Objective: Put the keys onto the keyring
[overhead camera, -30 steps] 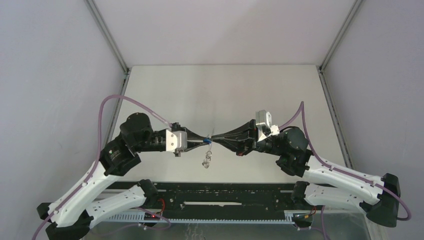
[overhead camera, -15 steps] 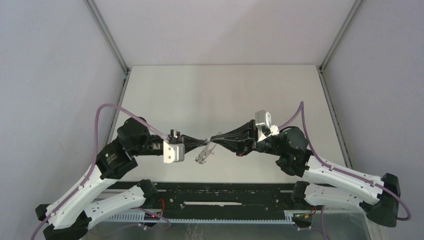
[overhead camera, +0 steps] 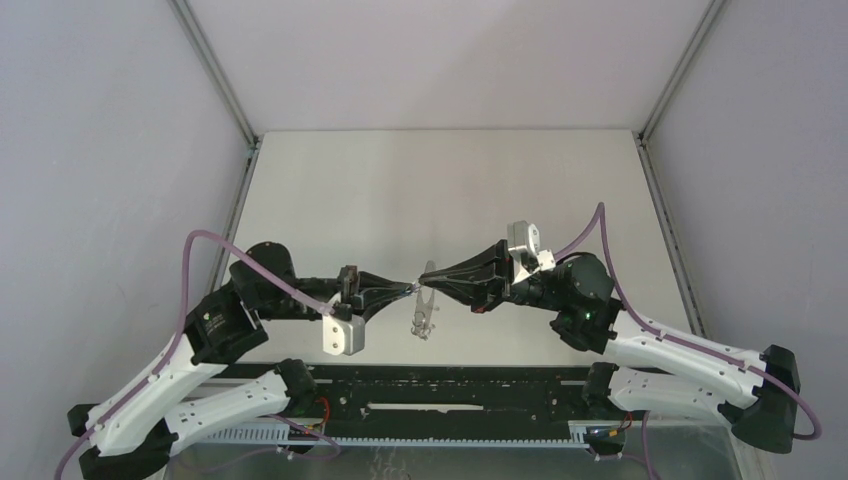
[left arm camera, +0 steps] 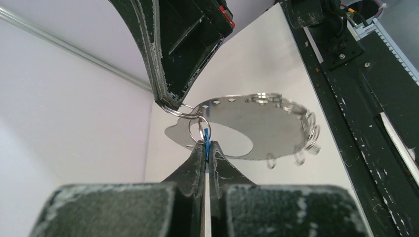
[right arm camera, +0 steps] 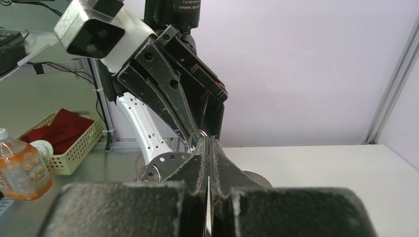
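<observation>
The keyring (left arm camera: 276, 129) is a flat grey metal plate with holes and small wire loops along its rim. It hangs in the air between both grippers, above the table (overhead camera: 450, 190). My left gripper (left arm camera: 207, 146) is shut on the blue head of a key (left arm camera: 206, 139), which sits against a small split ring (left arm camera: 199, 129). From above, my right gripper (left arm camera: 170, 105) pinches another small wire ring at the plate's edge. In the top view the left gripper (overhead camera: 409, 289) and right gripper (overhead camera: 428, 284) meet tip to tip, with the keyring (overhead camera: 424, 312) dangling below. The right wrist view has my right gripper (right arm camera: 209, 141) shut on the wire ring (right arm camera: 198, 134).
A black rail (overhead camera: 450, 385) runs along the near table edge between the arm bases. Off the table, the right wrist view shows a yellow-green basket (right arm camera: 74, 148) with red cloth and an orange bottle (right arm camera: 22, 170). Grey walls enclose the table.
My left gripper has shut on the blue key and its wrist has rolled, so the camera housing now hangs lower. The keyring swung up and has dropped back below the tips. The right arm barely moved.
</observation>
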